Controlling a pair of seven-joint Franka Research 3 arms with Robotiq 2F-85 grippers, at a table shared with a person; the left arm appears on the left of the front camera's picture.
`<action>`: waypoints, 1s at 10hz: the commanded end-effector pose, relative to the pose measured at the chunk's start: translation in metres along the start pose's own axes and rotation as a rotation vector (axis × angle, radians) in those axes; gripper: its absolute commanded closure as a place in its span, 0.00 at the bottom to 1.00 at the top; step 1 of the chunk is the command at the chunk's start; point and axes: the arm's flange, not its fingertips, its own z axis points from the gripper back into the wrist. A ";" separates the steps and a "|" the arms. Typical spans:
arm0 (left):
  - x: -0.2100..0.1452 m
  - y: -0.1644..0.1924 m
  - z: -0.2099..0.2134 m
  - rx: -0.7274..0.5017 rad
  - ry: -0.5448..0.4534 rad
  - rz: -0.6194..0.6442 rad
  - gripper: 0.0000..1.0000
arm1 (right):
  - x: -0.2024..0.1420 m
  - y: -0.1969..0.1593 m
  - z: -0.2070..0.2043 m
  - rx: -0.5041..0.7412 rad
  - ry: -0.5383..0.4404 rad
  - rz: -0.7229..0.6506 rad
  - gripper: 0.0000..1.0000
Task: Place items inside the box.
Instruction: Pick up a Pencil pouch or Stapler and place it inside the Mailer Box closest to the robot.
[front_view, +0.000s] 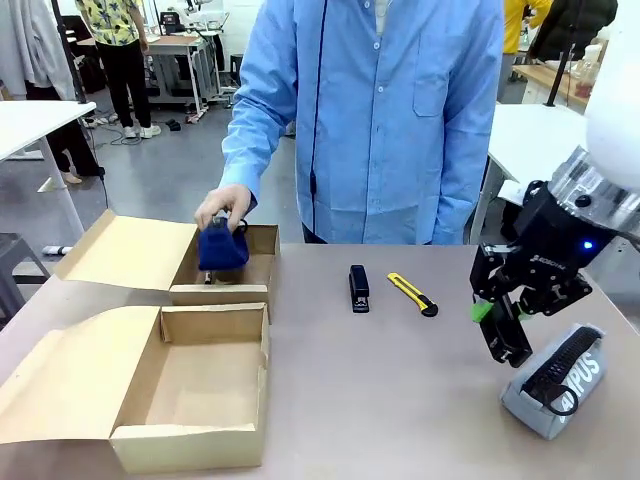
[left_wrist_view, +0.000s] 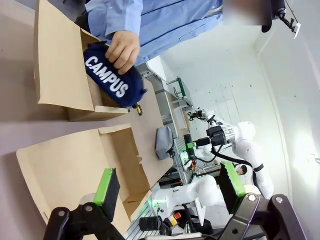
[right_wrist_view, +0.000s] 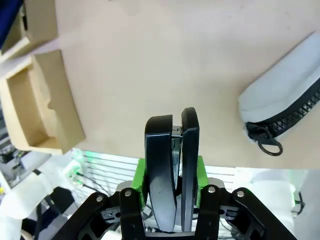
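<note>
The right gripper (front_view: 500, 335) pinches a small black stapler (front_view: 506, 345) between its green pads and holds it tilted over the table (front_view: 400, 400). The stapler hangs just beside the grey pouch (front_view: 555, 380), which lies on its side near the table's right edge with its zip facing up. From the right wrist, the stapler (right_wrist_view: 165, 160) stands clamped in the gripper (right_wrist_view: 171, 175), and the grey pouch (right_wrist_view: 285, 100) lies apart to one side.

The left gripper (left_wrist_view: 169, 186) has its fingers spread wide with nothing between them.

Across the table, a person's hand (front_view: 222, 205) grips the navy pouch (front_view: 221, 248) from above at the opening of the far box (front_view: 130, 255). Whether the pouch touches the bottom cannot be told. The near box (front_view: 190, 445) stands open in front of it.

Another stapler (front_view: 359, 288) and the knife (front_view: 413, 294) lie side by side mid-table, apart from each other and from both boxes.
</note>
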 end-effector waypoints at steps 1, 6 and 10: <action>0.000 -0.001 0.000 -0.014 -0.006 -0.019 0.00 | 0.012 0.027 -0.030 0.072 0.053 0.052 0.70; 0.000 -0.001 0.000 -0.014 -0.006 -0.019 0.00 | 0.024 0.092 -0.084 0.286 0.095 0.091 0.70; 0.000 -0.001 0.000 -0.014 -0.006 -0.019 0.00 | 0.014 0.167 -0.114 0.359 0.093 0.186 0.70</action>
